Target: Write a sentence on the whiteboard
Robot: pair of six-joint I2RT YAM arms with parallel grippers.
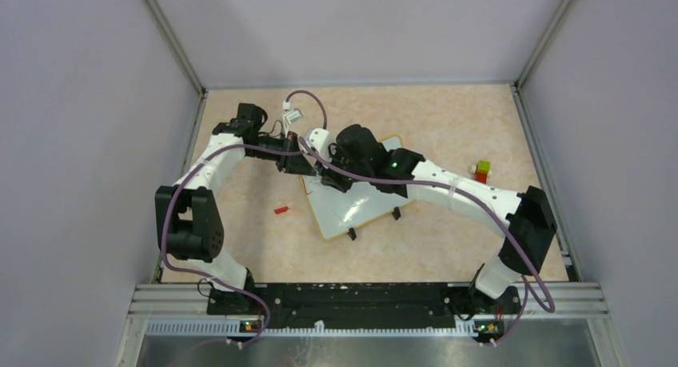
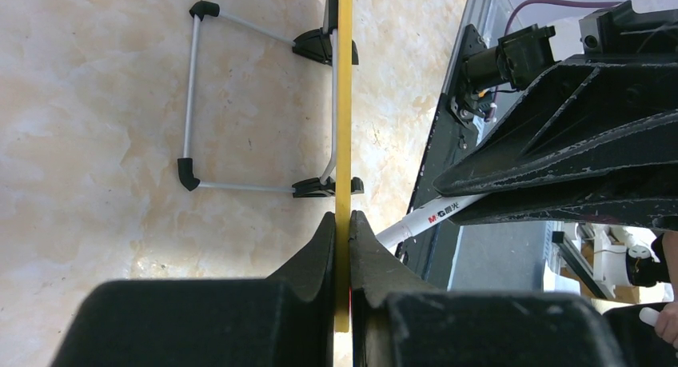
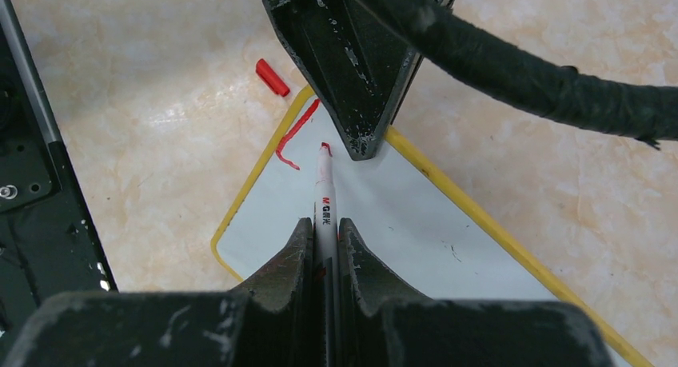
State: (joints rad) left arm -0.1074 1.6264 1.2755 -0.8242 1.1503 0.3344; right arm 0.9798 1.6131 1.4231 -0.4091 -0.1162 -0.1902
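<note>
The left hand (image 2: 342, 223) pinches the rim of the whiteboard (image 2: 344, 103) at the middle of the counter (image 1: 448, 119), while the right hand (image 3: 324, 227), clamped on a red marker (image 3: 323, 183), aims its tip at the board's far-left corner.

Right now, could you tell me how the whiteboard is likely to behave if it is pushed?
The whiteboard looks stiff: its thin yellow rim runs straight from the left fingers. On two small black feet it could probably slide or tip under the marker, unless clamped. Its glossy face seems slippery.
</note>
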